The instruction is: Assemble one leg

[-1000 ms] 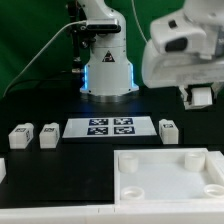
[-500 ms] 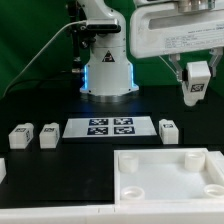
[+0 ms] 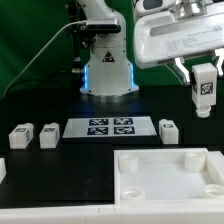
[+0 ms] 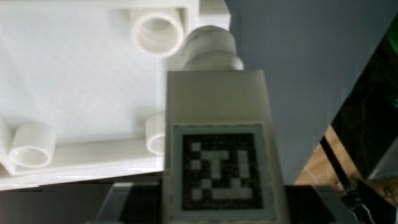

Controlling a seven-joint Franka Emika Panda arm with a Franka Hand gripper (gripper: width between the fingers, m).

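Note:
My gripper (image 3: 203,76) is shut on a leg (image 3: 204,92), a small white block with a black-and-white tag, and holds it in the air at the exterior view's upper right, above the table. In the wrist view the held leg (image 4: 214,130) fills the middle, its tag facing the camera and its round peg end pointing away, between my gripper's (image 4: 217,206) dark fingers. Three more legs lie on the table, two (image 3: 21,134) (image 3: 48,135) at the exterior view's left and one (image 3: 168,129) at its right. The large white panel (image 3: 150,195) lies at the front.
The marker board (image 3: 110,127) lies between the loose legs. The robot base (image 3: 107,62) stands behind it. Another small white part (image 3: 2,168) shows at the exterior view's left edge. The panel (image 4: 71,80) with its round posts lies left of the held leg in the wrist view.
The gripper with the leg has risen a little and turned; the leg's tag now faces the exterior camera. Parts on the table have not moved.

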